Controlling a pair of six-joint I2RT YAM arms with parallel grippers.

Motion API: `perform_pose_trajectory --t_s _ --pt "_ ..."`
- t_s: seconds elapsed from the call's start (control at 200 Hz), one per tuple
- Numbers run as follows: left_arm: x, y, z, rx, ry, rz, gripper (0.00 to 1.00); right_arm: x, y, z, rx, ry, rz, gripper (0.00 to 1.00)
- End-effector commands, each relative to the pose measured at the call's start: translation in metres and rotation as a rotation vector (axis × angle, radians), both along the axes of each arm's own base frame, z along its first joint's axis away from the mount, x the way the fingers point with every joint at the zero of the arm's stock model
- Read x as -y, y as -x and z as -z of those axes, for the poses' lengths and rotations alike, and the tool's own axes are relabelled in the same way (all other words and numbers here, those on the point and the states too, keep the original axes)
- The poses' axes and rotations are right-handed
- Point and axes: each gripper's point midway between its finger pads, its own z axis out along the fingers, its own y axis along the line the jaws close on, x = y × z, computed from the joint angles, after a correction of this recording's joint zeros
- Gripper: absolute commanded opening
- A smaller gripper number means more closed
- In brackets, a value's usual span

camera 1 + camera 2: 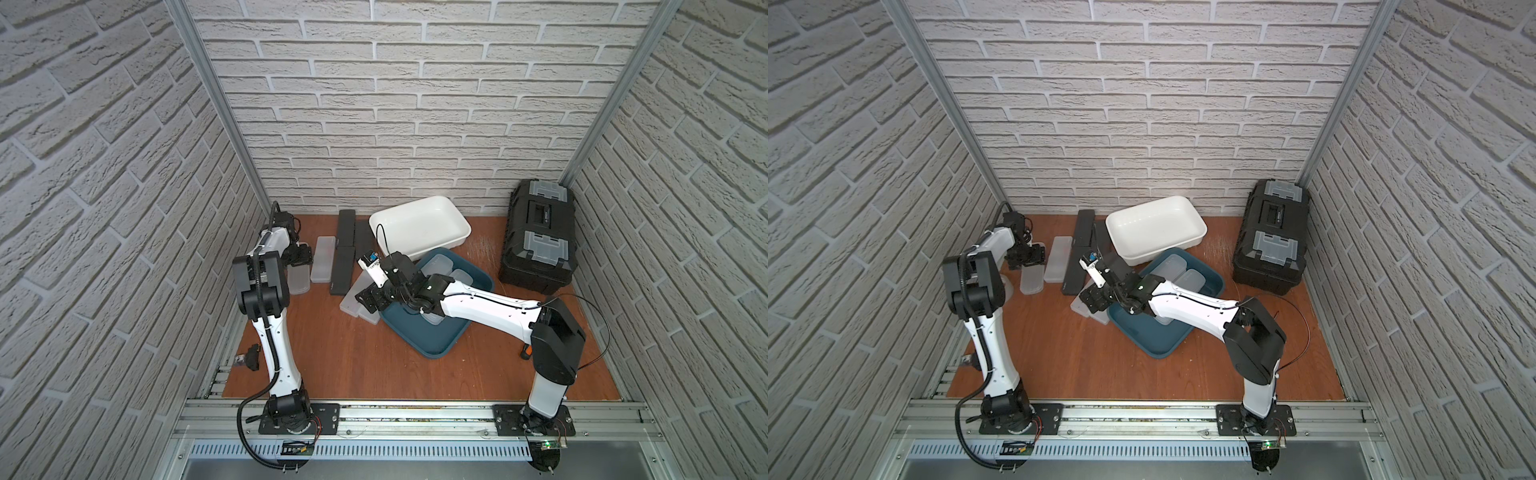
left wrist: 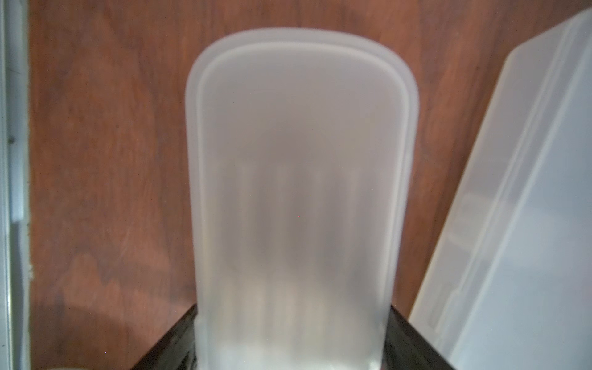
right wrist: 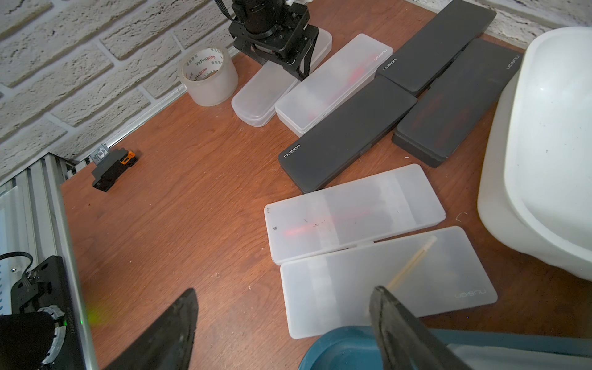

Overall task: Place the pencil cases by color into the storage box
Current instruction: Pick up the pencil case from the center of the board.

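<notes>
My left gripper (image 1: 299,259) (image 2: 293,320) is shut on the sides of a frosted white pencil case (image 2: 298,160) (image 3: 259,96) lying on the table at the far left. A second frosted case (image 1: 324,259) lies beside it, then three black cases (image 3: 346,134) (image 3: 439,41) (image 3: 455,102). Two more frosted cases (image 3: 352,211) (image 3: 384,282) lie at the blue storage box's (image 1: 440,345) left rim. My right gripper (image 1: 368,301) (image 3: 285,291) hangs open over that rim, holding nothing. Frosted cases (image 1: 440,266) lie inside the blue box. The white box (image 1: 419,224) holds nothing.
A clear tape roll (image 3: 209,77) stands by the left wall near my left gripper. A black toolbox (image 1: 538,237) fills the back right corner. A small black and orange part (image 3: 112,169) lies at the table's left edge. The white box stands behind the blue one.
</notes>
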Motion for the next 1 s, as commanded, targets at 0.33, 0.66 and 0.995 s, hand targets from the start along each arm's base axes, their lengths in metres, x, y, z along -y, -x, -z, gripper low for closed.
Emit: perform_pose_trajectory --t_s 0.33,0.66,0.995 --pt "0.003 0.01 -0.104 0.15 -0.061 0.012 0.55 -0.004 0.015 -0.032 0.06 -0.065 -0.022 0.84" --pt "0.052 0.023 -0.135 0.186 -0.076 0.107 0.56 0.029 0.027 -0.059 0.145 -0.065 0.01 0.84" --pt "0.125 0.037 -0.162 0.221 -0.069 0.273 0.56 0.128 0.06 -0.084 0.269 -0.035 0.16 0.84"
